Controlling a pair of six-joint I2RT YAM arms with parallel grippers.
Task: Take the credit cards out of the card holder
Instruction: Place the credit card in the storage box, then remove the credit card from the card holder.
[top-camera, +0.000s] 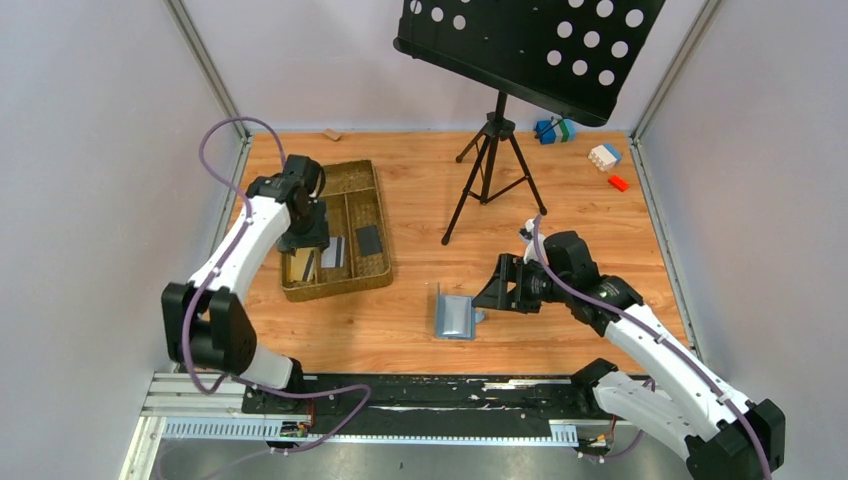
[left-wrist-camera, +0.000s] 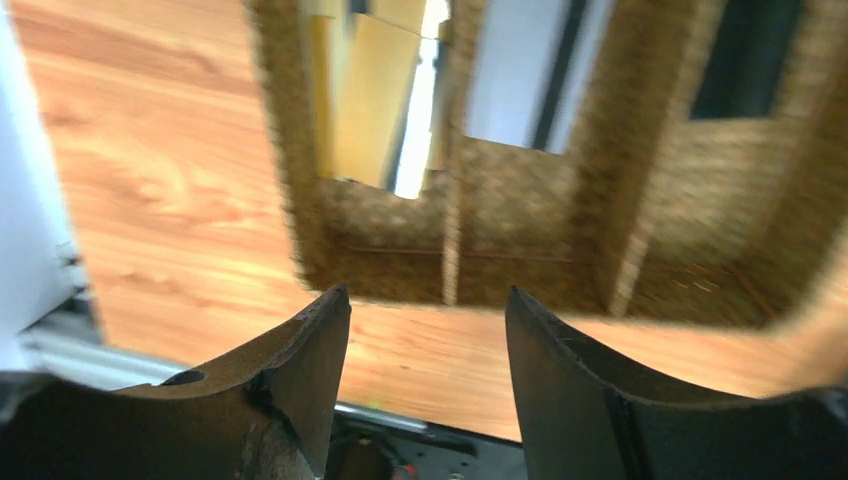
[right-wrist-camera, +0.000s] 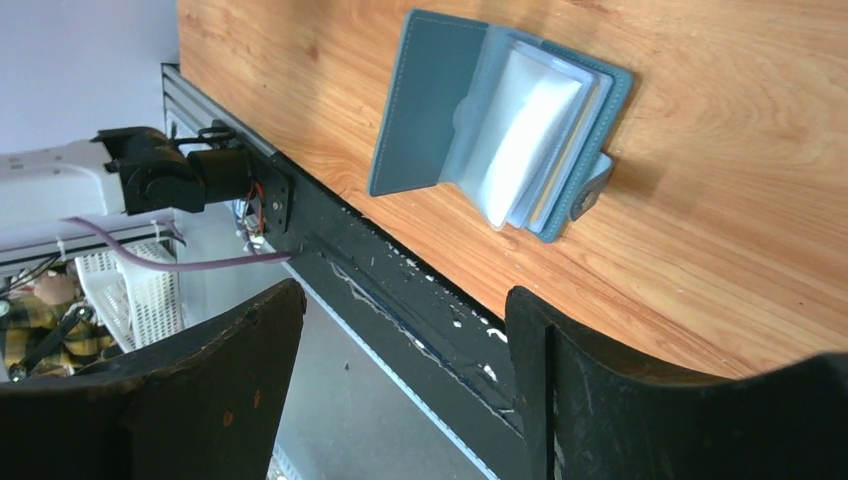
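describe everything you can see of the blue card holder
The card holder is a blue fold-over wallet with stitched edges, leather-like. It lies open on the wooden table, one cover tilted up, clear sleeves fanned inside, a small tab at one edge. Only the table touches it; the open right gripper hovers nearby.

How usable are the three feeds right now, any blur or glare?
Left wrist: the tray is smeared by motion blur, with a blown-out white streak inside; only the fingers look crisp. Right wrist: sharp, though the clear sleeves of the card holder are washed out pale. Top external: sharp, evenly lit, soft shadows.
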